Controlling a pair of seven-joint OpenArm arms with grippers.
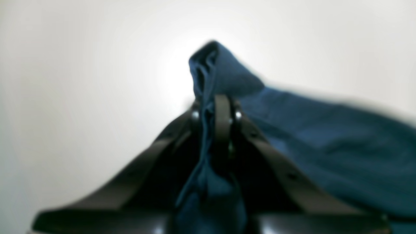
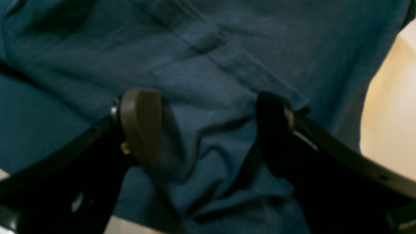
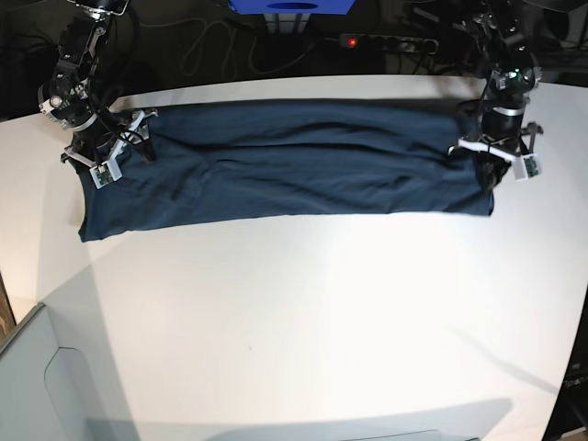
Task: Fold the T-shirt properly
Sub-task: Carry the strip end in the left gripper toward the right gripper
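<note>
1. Here the dark navy-blue cotton T-shirt [image 3: 285, 161] lies as a long folded band along the far edge of the white table [image 3: 303, 312].
2. The left gripper [image 1: 214, 107] has its jaws pinching a bunched fold of fabric at one end.
3. The right gripper [image 2: 208, 126] hovers over the other end, jaws spread.

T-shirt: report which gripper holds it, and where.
The left gripper is shut on a bunched edge of the T-shirt; the right gripper is open over the cloth.
</note>
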